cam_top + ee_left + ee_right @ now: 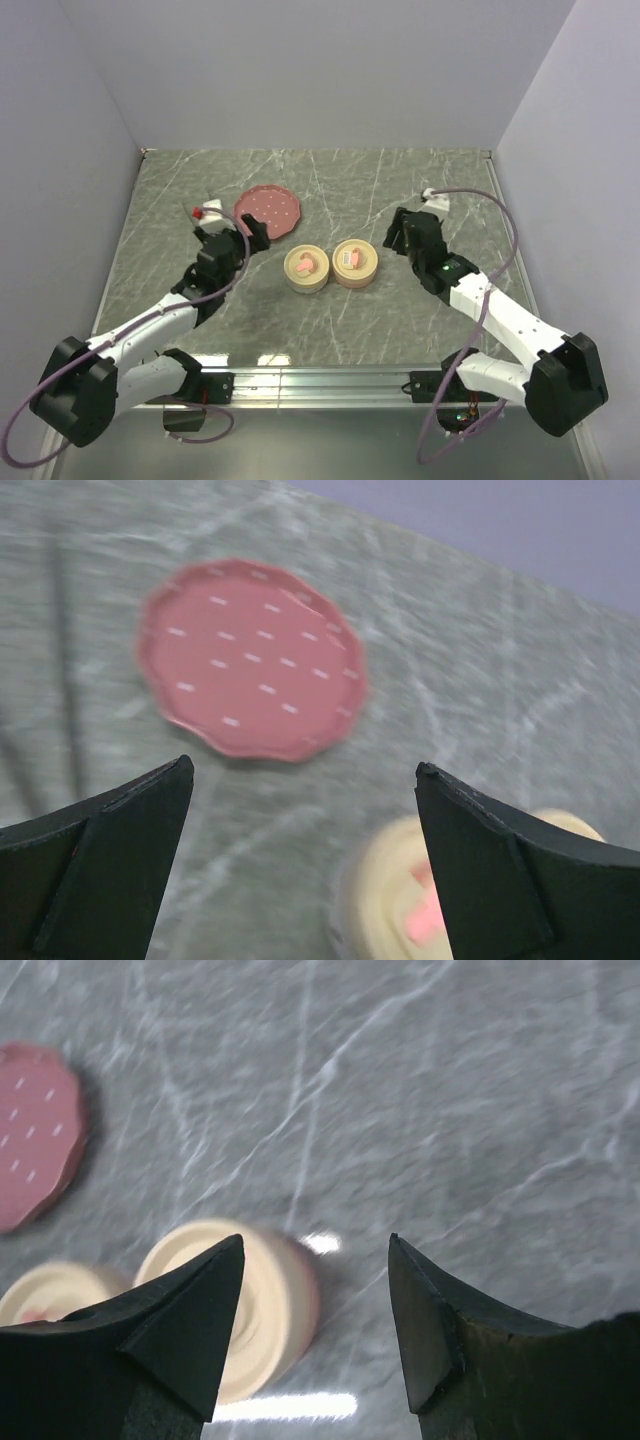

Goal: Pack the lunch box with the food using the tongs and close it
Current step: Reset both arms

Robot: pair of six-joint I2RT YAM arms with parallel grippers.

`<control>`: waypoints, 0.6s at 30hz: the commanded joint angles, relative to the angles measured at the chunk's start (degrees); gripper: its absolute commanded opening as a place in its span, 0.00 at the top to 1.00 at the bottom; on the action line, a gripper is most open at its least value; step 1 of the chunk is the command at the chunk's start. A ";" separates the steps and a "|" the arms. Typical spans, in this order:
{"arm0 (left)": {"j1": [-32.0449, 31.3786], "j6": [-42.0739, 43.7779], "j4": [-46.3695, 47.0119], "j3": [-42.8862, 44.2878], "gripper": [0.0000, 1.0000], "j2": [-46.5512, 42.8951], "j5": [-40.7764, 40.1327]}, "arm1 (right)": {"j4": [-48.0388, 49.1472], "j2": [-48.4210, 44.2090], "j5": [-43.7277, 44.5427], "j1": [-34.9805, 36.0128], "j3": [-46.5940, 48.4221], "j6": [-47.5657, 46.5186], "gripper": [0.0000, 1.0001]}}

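Left gripper [303, 770]: jaws wide apart, nothing between them. Right gripper [315, 1240]: jaws apart, also empty. Both hang over the worktop [400, 200].

Mid-worktop, between the arms: lunch box [306, 268], a round cream tub, with a second tub [355, 263] right beside it. A pink piece shows on each; food or lid print, cannot tell.

Beyond: pink dotted plate [268, 211], bare. Just left of it, the left gripper's white-and-red cable mount [209, 211].

Tongs not made out.

Judgement: block light, rigid, smooth; apt to slip, so pinch across flat sides.
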 commanded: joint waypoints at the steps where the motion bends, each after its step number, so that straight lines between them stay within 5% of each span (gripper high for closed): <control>1: 8.51 0.55 -2.01 1.96 0.00 -1.05 3.31 | 11.78 -0.75 -1.07 -7.32 -3.66 -3.08 0.33; 6: 23.27 -1.91 -0.42 2.39 0.00 0.88 12.28 | 23.65 -3.12 -6.98 -15.85 -8.77 -4.67 0.33; 12: 25.23 -1.38 -4.89 7.04 0.01 3.78 3.77 | 28.49 -6.37 -10.23 -21.66 -10.44 -6.17 0.33; 18: 25.32 0.90 -3.85 6.88 0.00 -0.26 5.87 | 30.26 -8.57 -12.60 -23.51 -11.94 -6.26 0.33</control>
